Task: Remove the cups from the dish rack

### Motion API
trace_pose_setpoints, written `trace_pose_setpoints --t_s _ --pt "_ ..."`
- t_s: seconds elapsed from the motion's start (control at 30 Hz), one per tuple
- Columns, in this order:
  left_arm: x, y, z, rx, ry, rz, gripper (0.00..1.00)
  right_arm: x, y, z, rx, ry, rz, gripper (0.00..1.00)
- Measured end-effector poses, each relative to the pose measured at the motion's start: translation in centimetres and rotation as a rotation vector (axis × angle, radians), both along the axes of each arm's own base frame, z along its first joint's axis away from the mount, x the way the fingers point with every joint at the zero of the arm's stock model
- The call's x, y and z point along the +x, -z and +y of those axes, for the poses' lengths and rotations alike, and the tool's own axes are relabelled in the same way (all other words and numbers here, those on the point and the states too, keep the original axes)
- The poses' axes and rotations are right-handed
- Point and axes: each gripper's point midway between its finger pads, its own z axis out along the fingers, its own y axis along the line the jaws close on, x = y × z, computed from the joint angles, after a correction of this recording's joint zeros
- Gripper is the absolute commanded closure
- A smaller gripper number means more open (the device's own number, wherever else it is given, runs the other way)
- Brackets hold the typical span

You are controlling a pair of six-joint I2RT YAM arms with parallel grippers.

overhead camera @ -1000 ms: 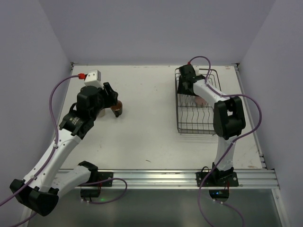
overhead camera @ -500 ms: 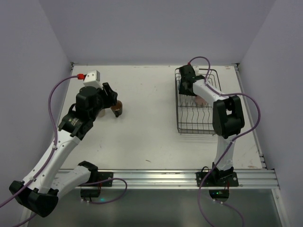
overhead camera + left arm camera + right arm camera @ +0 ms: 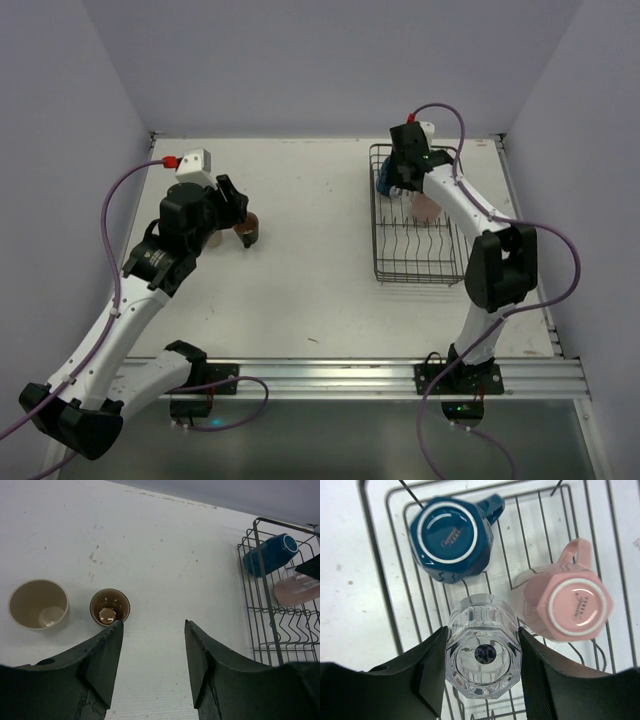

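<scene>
My right gripper is shut on the small clear glass, base toward the camera, over the dish rack. The blue mug and the pale pink cup lie in the rack just beyond it. From above, the right gripper is at the far end of the rack. My left gripper is open and empty over the table. The dark brown mug and the cream-beige mug stand upright on the table just ahead-left of it.
The rack stands at the table's far right, close to the right wall. The brown mug is at mid-left beside the left gripper. Bare white table lies between the mugs and the rack.
My right arm has risen and swung at the far end of the rack, its wrist now higher. The left arm has barely moved.
</scene>
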Motion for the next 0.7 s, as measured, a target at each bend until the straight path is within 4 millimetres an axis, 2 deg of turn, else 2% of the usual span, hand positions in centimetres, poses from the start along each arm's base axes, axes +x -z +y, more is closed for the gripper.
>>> trace_pose_setpoints --t_s 0.07,0.2,0.3,0.37,0.5,0.6,0.7 --pt "0.0 0.0 0.0 0.000 0.001 0.001 0.44 -0.4 -3.4 0.0 0.030 -0.007 -0.069 1.00" --pt "0.1 0.2 -0.7 -0.002 0.040 0.011 0.44 -1.7 -8.1 0.3 0.087 -0.041 -0.153 1.00" --pt "0.2 -0.1 -2.4 -0.015 0.125 0.021 0.44 -3.2 -11.5 1.3 0.166 -0.100 -0.213 1.00" --pt "0.1 -0.5 -4.3 -0.048 0.225 0.012 0.44 -4.3 -13.4 2.4 0.235 -0.162 -0.243 1.00" --pt "-1.0 -2.6 -8.5 -0.171 0.454 -0.063 0.42 -7.4 -15.6 5.3 0.401 -0.315 -0.272 1.00" --pt "-2.3 -4.1 -11.2 -0.293 0.612 -0.124 0.41 -9.9 -16.4 7.6 0.535 -0.424 -0.275 1.00" --pt "-3.2 -4.9 -13.1 -0.404 0.720 -0.145 0.40 -11.9 -17.0 9.6 0.666 -0.514 -0.277 1.00"
